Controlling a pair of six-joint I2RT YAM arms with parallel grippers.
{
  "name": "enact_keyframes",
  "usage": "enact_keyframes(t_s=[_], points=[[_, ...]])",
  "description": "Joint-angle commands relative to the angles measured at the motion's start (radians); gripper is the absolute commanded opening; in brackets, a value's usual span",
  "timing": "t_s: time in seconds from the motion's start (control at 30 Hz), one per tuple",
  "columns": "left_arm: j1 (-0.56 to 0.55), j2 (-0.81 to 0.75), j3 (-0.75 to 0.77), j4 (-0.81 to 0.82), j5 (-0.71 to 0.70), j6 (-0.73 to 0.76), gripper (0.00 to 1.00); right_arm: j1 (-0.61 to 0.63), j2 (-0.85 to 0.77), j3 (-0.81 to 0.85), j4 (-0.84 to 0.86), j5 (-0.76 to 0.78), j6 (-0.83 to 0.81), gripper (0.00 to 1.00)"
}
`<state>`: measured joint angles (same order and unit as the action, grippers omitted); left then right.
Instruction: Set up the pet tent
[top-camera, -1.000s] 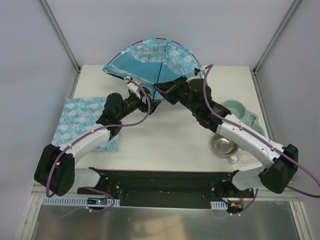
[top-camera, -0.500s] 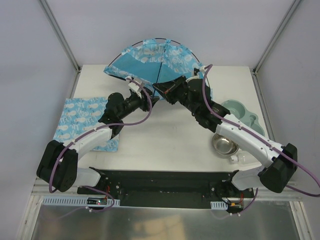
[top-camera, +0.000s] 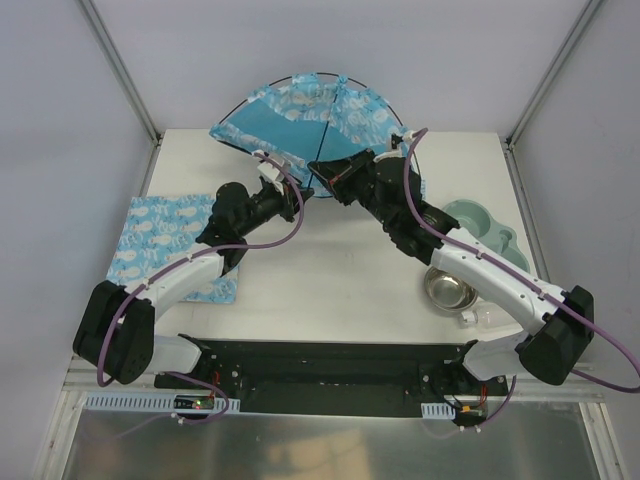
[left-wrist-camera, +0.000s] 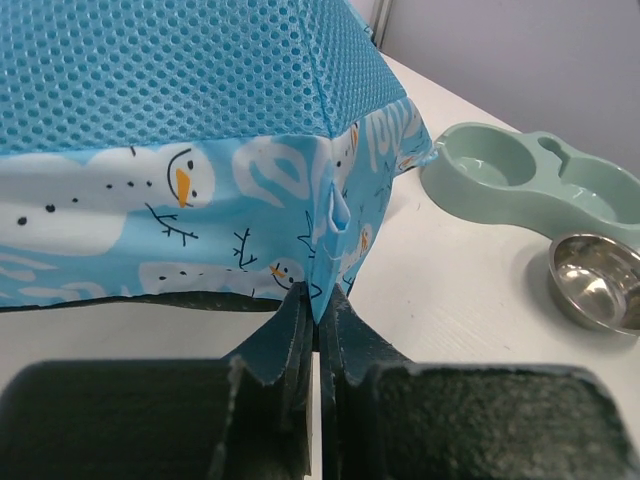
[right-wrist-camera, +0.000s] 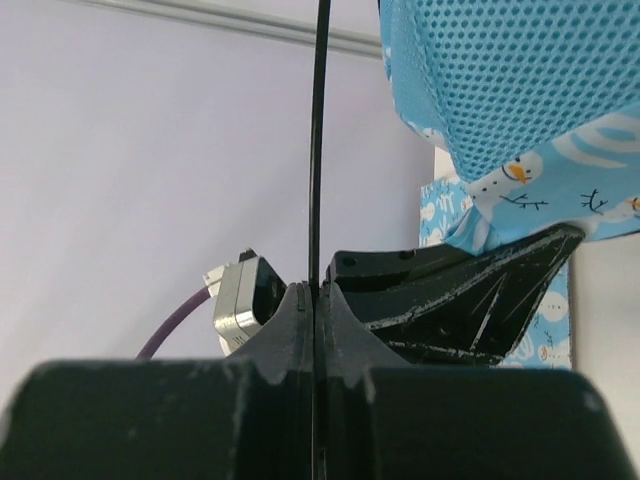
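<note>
One tabletop (top-camera: 330, 270), carrying everything listed. One tent (top-camera: 310, 115), your landmark, at its far edge. One mat (top-camera: 160, 235), near-left of the tent. One feeder (top-camera: 480, 225) and one bowl (top-camera: 450, 290), near-right of the tent. Your left end effector (left-wrist-camera: 318, 300) is clamped on the tent hem. Your right end effector (right-wrist-camera: 313, 290) is clamped on the tent pole (right-wrist-camera: 320, 140).

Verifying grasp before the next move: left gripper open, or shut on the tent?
Shut on the tent. In the left wrist view, the left gripper has its jaws together, pinching the bottom corner of the tent.
</note>
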<state>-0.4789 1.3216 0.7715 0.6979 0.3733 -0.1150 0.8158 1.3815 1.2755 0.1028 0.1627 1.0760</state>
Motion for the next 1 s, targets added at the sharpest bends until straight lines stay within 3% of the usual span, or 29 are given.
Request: enact_keyframes(t_s=[0.0,0.27,0.53,0.97], points=[[-0.012,-0.054,0.025,0.000,0.036,-0.011,0.00,-0.021,0.016,-0.004,0.050,0.207,-0.071,0.00],[-0.007,-0.159,-0.035,-0.086,-0.046,0.037,0.00,-0.049,0.062,0.028,0.065,0.261,-0.100,0.00],[-0.009,-0.262,-0.060,-0.195,0.025,0.060,0.00,-0.089,0.090,0.016,0.093,0.288,-0.155,0.00],[-0.009,-0.282,-0.049,-0.238,0.059,0.054,0.00,-0.070,0.175,0.056,0.103,0.350,-0.220,0.00]])
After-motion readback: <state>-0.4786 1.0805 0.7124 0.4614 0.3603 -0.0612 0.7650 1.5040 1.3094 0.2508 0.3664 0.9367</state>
